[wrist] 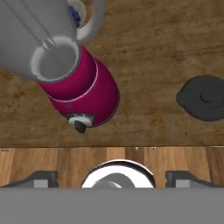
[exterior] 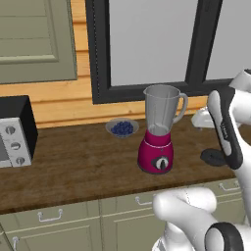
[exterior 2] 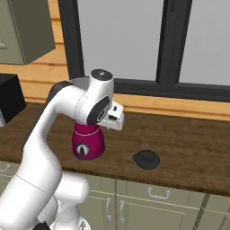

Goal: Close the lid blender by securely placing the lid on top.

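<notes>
Resting flat on counter: dark round lid | blender uncovered | fingers apart

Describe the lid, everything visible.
The lid is a dark grey-black, round, low cap with a raised centre knob and a small tab on its rim. It looks like matte plastic. It lies flat on the wooden counter, to the right of the blender, apart from it. Nothing grips it.

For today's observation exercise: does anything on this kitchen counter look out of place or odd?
Yes: the lid lies flat on the counter, apart from the blender, whose jar stands upright but open-topped. Nothing looks spilled or damaged.
</notes>
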